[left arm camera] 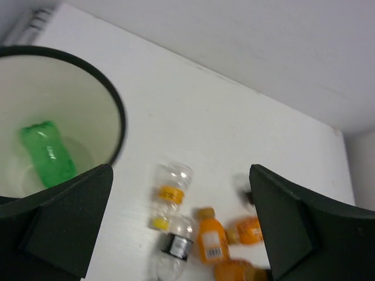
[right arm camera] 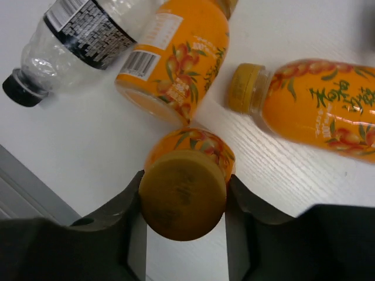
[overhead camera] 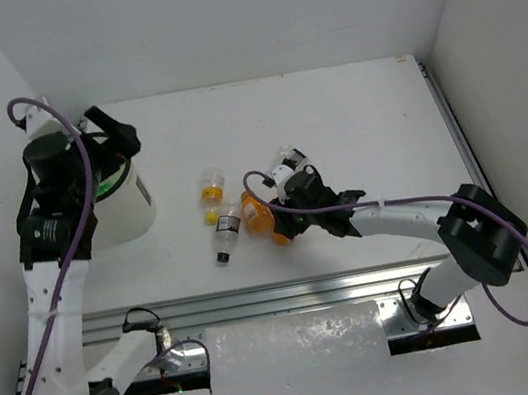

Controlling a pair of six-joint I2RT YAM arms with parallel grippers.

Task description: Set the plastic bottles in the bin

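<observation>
The white bin (overhead camera: 135, 214) stands at the left; its black rim (left arm camera: 119, 114) shows in the left wrist view, with a green bottle (left arm camera: 48, 153) lying inside. My left gripper (overhead camera: 121, 143) hovers over the bin's far edge, open and empty (left arm camera: 181, 234). My right gripper (overhead camera: 284, 226) is shut on an upright orange bottle (right arm camera: 183, 194) by its cap. Two more orange bottles (right arm camera: 176, 52) (right arm camera: 316, 105) lie beside it. A clear bottle with a black cap (overhead camera: 226, 232) and a clear one with a yellow cap (overhead camera: 212, 188) lie mid-table. Another clear bottle (overhead camera: 289, 162) lies behind the right gripper.
A metal rail (overhead camera: 310, 291) runs along the table's near edge, with a crinkled translucent sheet (overhead camera: 300, 349) in front of it. White walls close in the table at the back and on both sides.
</observation>
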